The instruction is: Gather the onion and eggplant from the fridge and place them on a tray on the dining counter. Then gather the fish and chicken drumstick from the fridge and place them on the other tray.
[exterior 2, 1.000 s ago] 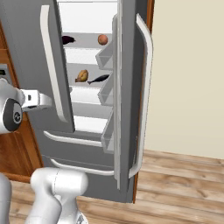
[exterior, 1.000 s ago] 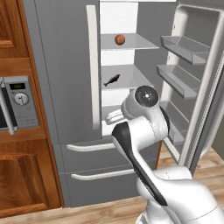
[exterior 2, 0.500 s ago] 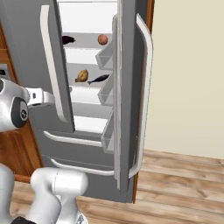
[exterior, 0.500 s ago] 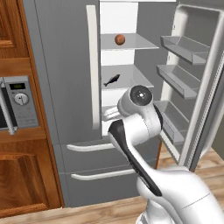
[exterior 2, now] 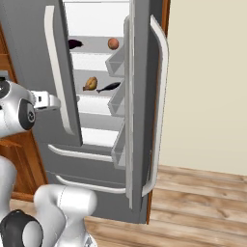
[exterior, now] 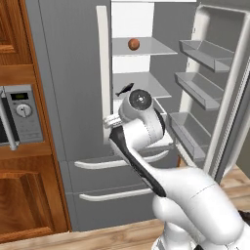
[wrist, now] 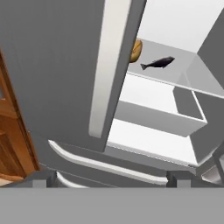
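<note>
Inside the open fridge [exterior: 146, 68] a round brown onion [exterior: 134, 44] lies on the upper shelf, with the dark eggplant [exterior 2: 75, 44] to its left on the same shelf. One shelf down, the black fish [wrist: 157, 63] lies beside the tan chicken drumstick [exterior 2: 90, 84], which the left door's edge partly hides in the hand view. My gripper [wrist: 111, 179] is open and empty. It hovers in front of the shut left door's vertical handle [exterior: 102, 73], below the food shelves and apart from all four items.
The right fridge door [exterior: 215, 88] stands wide open with three door bins. Two drawer fronts with long handles [exterior: 117, 163] sit below. Wooden cabinets and a microwave [exterior: 19, 114] flank the fridge on the left. Wooden floor [exterior 2: 202, 202] lies to the right.
My arm has swung left and forward, bringing the hand closer to the left door's handle. The jaws stay wide apart and the food has not moved.
</note>
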Controlling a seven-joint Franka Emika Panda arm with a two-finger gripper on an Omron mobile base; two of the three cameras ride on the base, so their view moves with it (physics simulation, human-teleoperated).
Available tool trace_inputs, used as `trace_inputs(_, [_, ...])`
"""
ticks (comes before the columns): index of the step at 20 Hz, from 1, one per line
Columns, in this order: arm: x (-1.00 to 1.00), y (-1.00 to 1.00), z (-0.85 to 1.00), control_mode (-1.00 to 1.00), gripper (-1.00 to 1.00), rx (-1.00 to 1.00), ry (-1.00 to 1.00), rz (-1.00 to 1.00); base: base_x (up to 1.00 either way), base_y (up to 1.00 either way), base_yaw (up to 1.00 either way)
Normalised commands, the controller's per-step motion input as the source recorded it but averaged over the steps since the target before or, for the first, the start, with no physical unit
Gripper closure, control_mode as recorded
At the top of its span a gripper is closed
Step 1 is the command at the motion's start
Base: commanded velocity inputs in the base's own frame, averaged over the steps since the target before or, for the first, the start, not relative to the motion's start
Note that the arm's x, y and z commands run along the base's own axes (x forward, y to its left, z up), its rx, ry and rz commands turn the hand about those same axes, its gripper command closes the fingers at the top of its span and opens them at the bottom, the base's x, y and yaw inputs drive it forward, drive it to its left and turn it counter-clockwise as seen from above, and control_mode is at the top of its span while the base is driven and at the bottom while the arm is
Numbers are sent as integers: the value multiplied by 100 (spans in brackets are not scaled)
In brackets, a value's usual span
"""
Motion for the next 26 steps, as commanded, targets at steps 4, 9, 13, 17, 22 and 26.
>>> trace_inputs(4, [45, 17, -12, -100, -100, 0, 0, 0, 0, 0, 0])
trace_inputs(9, [40, 7, -20, -100, -100, 0, -2, 0, 0, 0, 0])
trace_inputs(13, [34, 0, -14, -100, -100, 0, -5, -1, 0, 0, 0])
trace_inputs(17, [35, 0, -8, -100, -100, 0, 0, -6, 0, 0, 0])
trace_inputs(22, [39, 5, -6, -100, -100, 0, 0, -4, 0, 0, 0])
trace_inputs(26, [44, 25, -14, -100, -100, 0, 0, -2, 0, 0, 0])
